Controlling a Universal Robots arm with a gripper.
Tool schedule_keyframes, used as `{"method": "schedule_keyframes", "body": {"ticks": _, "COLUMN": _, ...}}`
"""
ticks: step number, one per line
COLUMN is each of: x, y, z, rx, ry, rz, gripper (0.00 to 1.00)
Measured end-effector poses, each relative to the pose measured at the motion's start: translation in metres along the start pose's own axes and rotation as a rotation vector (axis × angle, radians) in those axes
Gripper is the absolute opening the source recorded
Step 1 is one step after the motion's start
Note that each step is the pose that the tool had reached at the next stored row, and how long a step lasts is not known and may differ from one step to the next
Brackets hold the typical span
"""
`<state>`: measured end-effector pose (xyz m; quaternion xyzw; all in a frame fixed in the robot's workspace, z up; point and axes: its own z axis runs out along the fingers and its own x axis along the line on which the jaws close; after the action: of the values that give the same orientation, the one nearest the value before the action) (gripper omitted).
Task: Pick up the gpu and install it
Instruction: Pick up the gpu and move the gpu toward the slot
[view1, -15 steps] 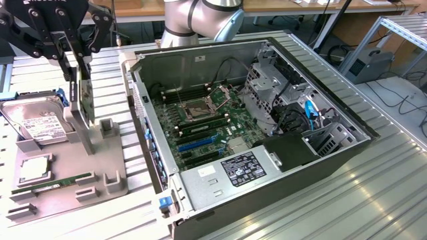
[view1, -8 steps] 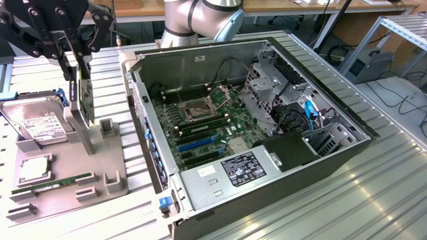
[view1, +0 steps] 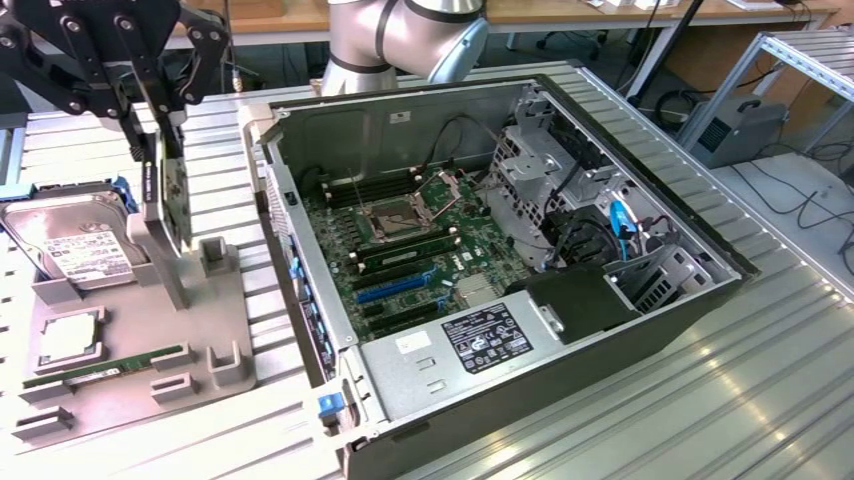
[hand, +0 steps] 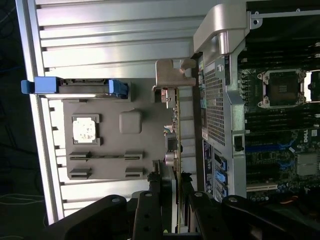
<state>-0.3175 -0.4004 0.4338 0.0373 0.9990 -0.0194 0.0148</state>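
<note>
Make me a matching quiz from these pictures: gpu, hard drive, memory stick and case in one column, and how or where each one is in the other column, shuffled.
Column one:
1. gpu
2. hard drive
3. memory stick
4. case

Column two:
A. silver, lying flat on the tray
B. open, motherboard showing
C. held on edge between the fingers
D. green, lying in a tray slot

Pairs: 1-C, 2-A, 3-D, 4-B
</note>
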Motion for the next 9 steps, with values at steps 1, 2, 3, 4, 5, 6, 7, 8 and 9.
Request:
{"method": "schedule_keyframes", "body": {"ticks": 1, "x": -0.0009, "y": -0.0001, "z": 0.0000, "rx": 0.0001, "ry": 0.0000, "rz": 0.000, "gripper": 0.27}}
{"method": "schedule_keyframes", "body": {"ticks": 2, "x": -0.0018, "y": -0.0002, "z": 0.0000, "rx": 0.0001, "ry": 0.0000, "rz": 0.000, "gripper": 0.27}}
{"method": "schedule_keyframes", "body": {"ticks": 3, "x": -0.0028, "y": -0.0003, "z": 0.0001, "rx": 0.0001, "ry": 0.0000, "rz": 0.000, "gripper": 0.27}}
{"method": "schedule_keyframes", "body": {"ticks": 4, "x": -0.0038, "y": -0.0004, "z": 0.0002, "rx": 0.0001, "ry": -0.0001, "rz": 0.000, "gripper": 0.27}}
{"method": "schedule_keyframes", "body": {"ticks": 5, "x": -0.0049, "y": -0.0005, "z": 0.0002, "rx": 0.0003, "ry": 0.0000, "rz": 0.000, "gripper": 0.27}}
{"method": "schedule_keyframes", "body": {"ticks": 6, "x": -0.0058, "y": -0.0006, "z": 0.0002, "rx": 0.0004, "ry": -0.0001, "rz": 0.000, "gripper": 0.27}}
{"method": "schedule_keyframes", "body": {"ticks": 7, "x": -0.0070, "y": -0.0008, "z": 0.0003, "rx": 0.0007, "ry": -0.0001, "rz": 0.000, "gripper": 0.27}}
{"method": "schedule_keyframes", "body": {"ticks": 8, "x": -0.0081, "y": -0.0009, "z": 0.0003, "rx": 0.0008, "ry": -0.0001, "rz": 0.000, "gripper": 0.27}}
{"method": "schedule_keyframes", "body": {"ticks": 9, "x": -0.0093, "y": -0.0011, "z": 0.0004, "rx": 0.0010, "ry": -0.0001, "rz": 0.000, "gripper": 0.27}}
